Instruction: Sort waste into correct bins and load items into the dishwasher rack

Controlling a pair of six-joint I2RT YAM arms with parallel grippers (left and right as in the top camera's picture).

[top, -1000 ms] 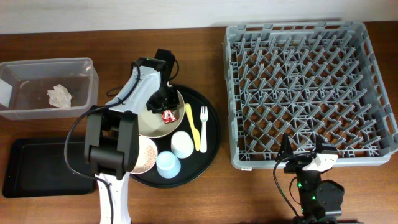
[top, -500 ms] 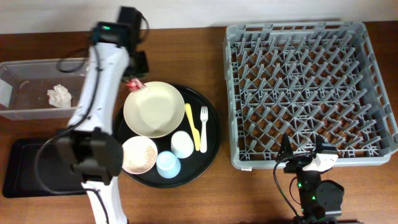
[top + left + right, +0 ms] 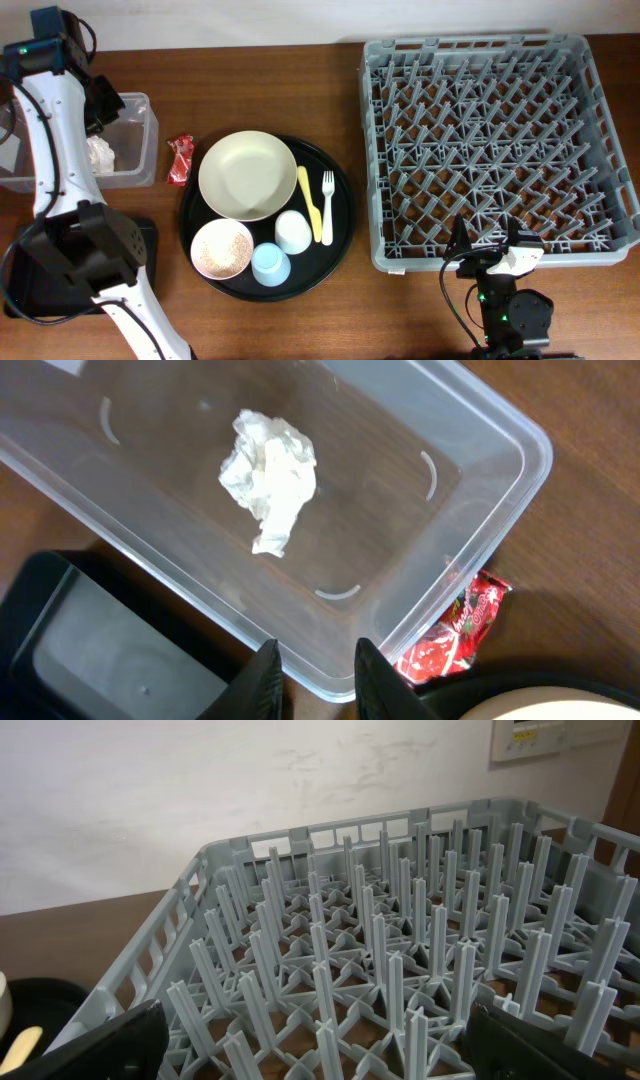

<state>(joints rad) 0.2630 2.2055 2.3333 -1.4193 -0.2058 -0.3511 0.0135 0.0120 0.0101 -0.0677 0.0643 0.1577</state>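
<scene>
Wrapper (image 3: 180, 158) now lies outside the tub (image 3: 140, 100), toward the round tray (image 3: 345, 200). Left gripper (image 3: 315, 660), nearer, hovers narrowly parted and empty.

White arm (image 3: 58, 140) — blk joints, cables

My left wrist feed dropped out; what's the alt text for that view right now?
A red wrapper lies on the wooden table just outside the corner of the clear tub, not in it. A crumpled tissue sits inside the tub; a black tray lies lower left, and the left tool shows its tips apart and empty at the bottom edge.
</scene>
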